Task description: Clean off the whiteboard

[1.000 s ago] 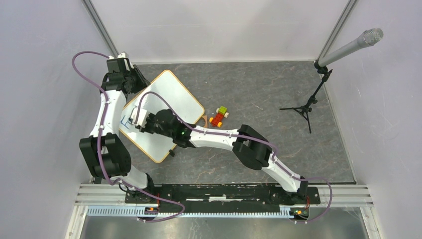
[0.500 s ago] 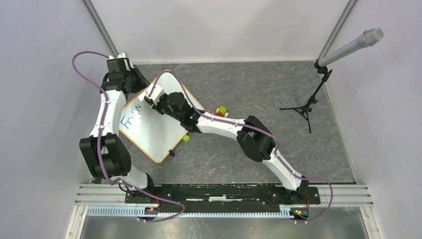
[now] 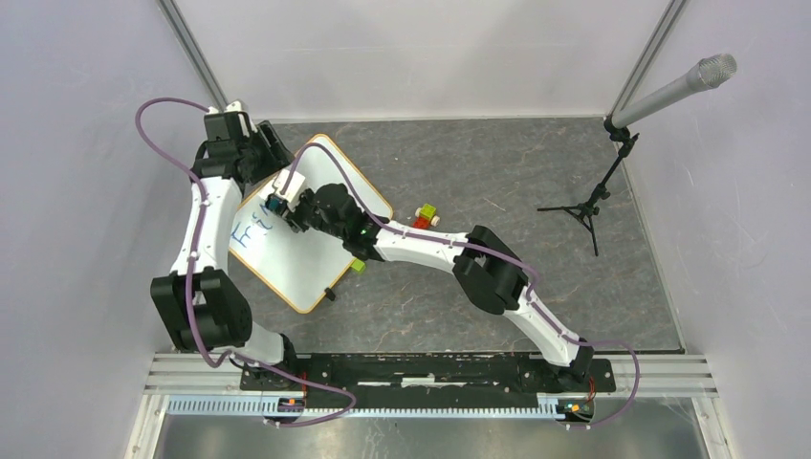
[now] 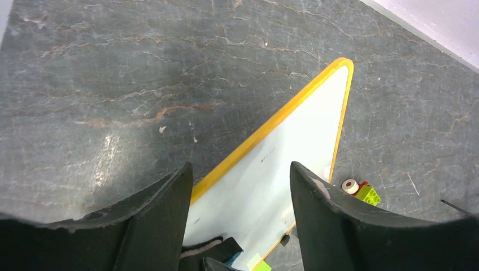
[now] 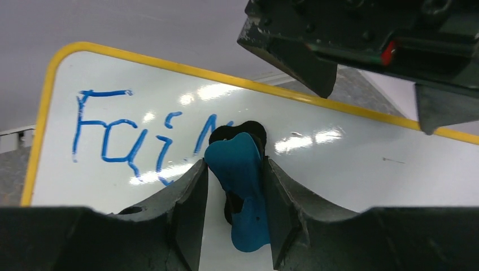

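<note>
1. Grey marbled table [image 3: 516,163] fills the cell between pale walls. On its far-left part the whiteboard [image 3: 298,266] lies flat, turned like a diamond, with blue writing [image 5: 121,135] near its left corner.
2. The right gripper [image 5: 234,183] is closed on a blue eraser [image 5: 243,214]. The eraser's dark pad touches the board at the end of the word, about the fourth letter.
3. The left gripper [image 4: 240,169] has its fingers spread wide and clamps nothing. It sits at the board's far-left rim, and the yellow edge runs between the fingers. I cannot tell whether a fingertip presses on that rim.
4. The step in hand looks like wiping out the word.
   - Judged from here, the pad should lie flat under light downward pressure.
   - It should sweep across the letters toward the left corner in overlapping passes, ending short of the rim so the eraser does not drop off.
   - The board could slide on the smooth table, so bracing from the left arm would help.
5. The overhead view gives the layout: toy blocks [image 3: 424,215] near the board's right corner and a microphone stand [image 3: 588,206] well apart. The letters are small there.
6. The right wrist view shows the letters and the pad most clearly.
7. The left wrist view shows a far corner of the board with no ink on it.
</note>
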Motion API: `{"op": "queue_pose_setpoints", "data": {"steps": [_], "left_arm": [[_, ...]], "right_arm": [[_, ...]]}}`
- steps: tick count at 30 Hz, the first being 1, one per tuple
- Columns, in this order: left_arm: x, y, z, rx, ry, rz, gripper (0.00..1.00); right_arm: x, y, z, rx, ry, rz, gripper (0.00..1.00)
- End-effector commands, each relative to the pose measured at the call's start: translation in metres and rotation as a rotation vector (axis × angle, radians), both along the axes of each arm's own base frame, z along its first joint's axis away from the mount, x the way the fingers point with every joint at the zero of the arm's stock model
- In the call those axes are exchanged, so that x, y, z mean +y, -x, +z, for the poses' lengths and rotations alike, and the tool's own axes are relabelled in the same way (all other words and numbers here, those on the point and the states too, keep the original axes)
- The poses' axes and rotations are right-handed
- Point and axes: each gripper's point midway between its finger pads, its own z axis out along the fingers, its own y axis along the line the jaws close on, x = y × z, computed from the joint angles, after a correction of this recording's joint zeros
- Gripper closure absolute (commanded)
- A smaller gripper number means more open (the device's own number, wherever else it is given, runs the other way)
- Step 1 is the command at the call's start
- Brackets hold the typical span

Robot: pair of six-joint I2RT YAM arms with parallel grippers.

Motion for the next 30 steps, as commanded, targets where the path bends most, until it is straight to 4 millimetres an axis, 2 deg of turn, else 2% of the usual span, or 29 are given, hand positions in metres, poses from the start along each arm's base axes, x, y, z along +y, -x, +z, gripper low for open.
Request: {"op": "queue_pose_setpoints", "data": {"steps": [1, 3, 4, 6, 8, 10, 12, 15, 17, 19, 22, 24, 28, 30], "left_arm": [[0.009, 0.021, 0.046, -0.079, -0.077, 0.033, 0.26], [0.011, 0.031, 0.061, -0.104, -0.08, 0.062, 0.2], [0.011, 0.036, 0.064, -0.109, -0.075, 0.077, 0.16], [0.014, 0.049, 0.067, -0.102, -0.072, 0.115, 0.15], [0.014, 0.064, 0.065, -0.087, -0.067, 0.135, 0.15], [0.013, 0.081, 0.059, -0.047, -0.065, 0.147, 0.15], [0.009, 0.098, 0.054, -0.017, -0.055, 0.145, 0.16], [0.0, 0.122, 0.045, 0.022, -0.038, 0.128, 0.19], [-0.006, 0.133, 0.038, 0.038, -0.031, 0.117, 0.2], [-0.008, 0.143, 0.028, 0.067, -0.04, 0.124, 0.22], [-0.009, 0.152, 0.016, 0.116, -0.059, 0.143, 0.27], [-0.014, 0.154, 0.012, 0.133, -0.057, 0.134, 0.29], [-0.026, 0.153, 0.012, 0.131, -0.107, 0.13, 0.3], [-0.031, 0.15, 0.011, 0.134, -0.144, 0.143, 0.3]], "right_arm": [[0.018, 0.026, 0.03, 0.055, -0.121, 0.133, 0.55], [0.015, 0.028, 0.035, 0.05, -0.111, 0.142, 0.53], [0.011, 0.028, 0.039, 0.046, -0.105, 0.134, 0.49], [-0.004, 0.023, 0.047, 0.046, -0.102, 0.096, 0.42], [-0.027, 0.014, 0.053, 0.062, -0.113, 0.056, 0.32], [-0.054, 0.003, 0.06, 0.086, -0.133, 0.011, 0.27], [-0.085, -0.009, 0.052, 0.138, -0.145, -0.039, 0.25], [-0.129, -0.015, 0.046, 0.147, -0.158, -0.095, 0.2], [-0.151, -0.019, 0.032, 0.128, -0.11, -0.135, 0.19], [-0.161, -0.019, 0.014, 0.121, -0.037, -0.152, 0.2], [-0.173, -0.003, -0.012, 0.135, 0.045, -0.112, 0.21], [-0.188, 0.008, -0.029, 0.147, 0.074, -0.116, 0.22], [-0.224, 0.019, -0.08, 0.284, 0.111, -0.232, 0.22], [-0.227, 0.023, -0.092, 0.341, 0.124, -0.247, 0.25]]}}
